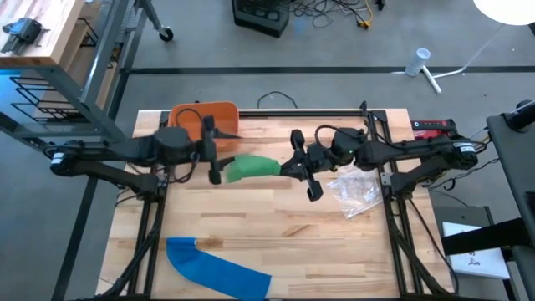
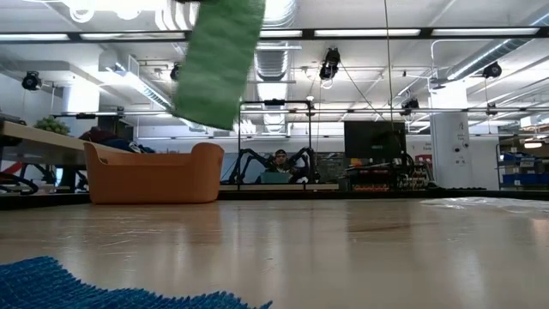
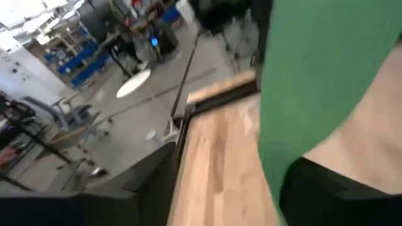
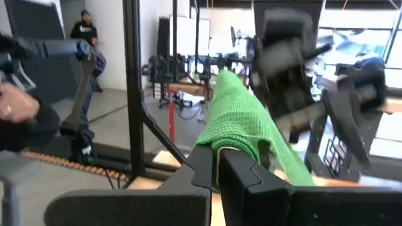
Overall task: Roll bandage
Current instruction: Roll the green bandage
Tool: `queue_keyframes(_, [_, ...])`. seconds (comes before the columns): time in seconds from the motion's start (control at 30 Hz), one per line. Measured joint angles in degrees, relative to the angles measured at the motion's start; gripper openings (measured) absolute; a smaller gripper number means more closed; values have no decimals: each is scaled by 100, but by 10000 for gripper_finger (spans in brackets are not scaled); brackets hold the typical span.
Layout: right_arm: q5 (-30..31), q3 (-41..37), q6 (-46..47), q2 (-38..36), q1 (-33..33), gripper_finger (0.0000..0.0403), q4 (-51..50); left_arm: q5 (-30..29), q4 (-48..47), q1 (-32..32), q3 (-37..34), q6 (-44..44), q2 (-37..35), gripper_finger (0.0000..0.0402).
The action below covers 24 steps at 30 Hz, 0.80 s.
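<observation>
Two arms meet over mid-table, high view. L→R: orange bin [image 1: 206,117] at the table's far edge, just behind L arm. L gripper [image 1: 216,159] sits at the left end of the green bandage [image 1: 252,166]; its fingers are apart. L wrist view: green cloth fills the near field, hanging past a dark finger [image 3: 326,194]. Bandage is held off the wood table [image 1: 334,251], between the two grippers; low view shows it dangling from above, well clear of the surface. R gripper [image 1: 294,167] is clamped tight on the bandage's right end; R wrist view shows cloth pinched between its fingers [image 4: 242,172]. Clear plastic wrapper [image 1: 355,191] lies on table under R arm. Blue bandage [image 1: 219,269] lies flat at near edge, left of centre, untouched.
</observation>
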Motion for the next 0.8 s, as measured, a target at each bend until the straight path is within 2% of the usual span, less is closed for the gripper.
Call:
queue_keyframes(0.17, [27, 0, -4, 10, -151, 2, -246, 4, 30, -184, 11, -343, -294, 275])
queue_keyframes(0.43, [20, 0, -98, 14, -335, 2, 34, 46, 56, -185, -128, -431, 45, 274])
queue_keyframes(0.63, [-6, 0, -35, 19, -391, 2, 194, -146, 656, -163, -314, -55, 425, 261])
queue_keyframes(0.8, [-2, 0, 202, 21, -476, 2, 156, -145, 1596, -4, -595, 143, 445, 256])
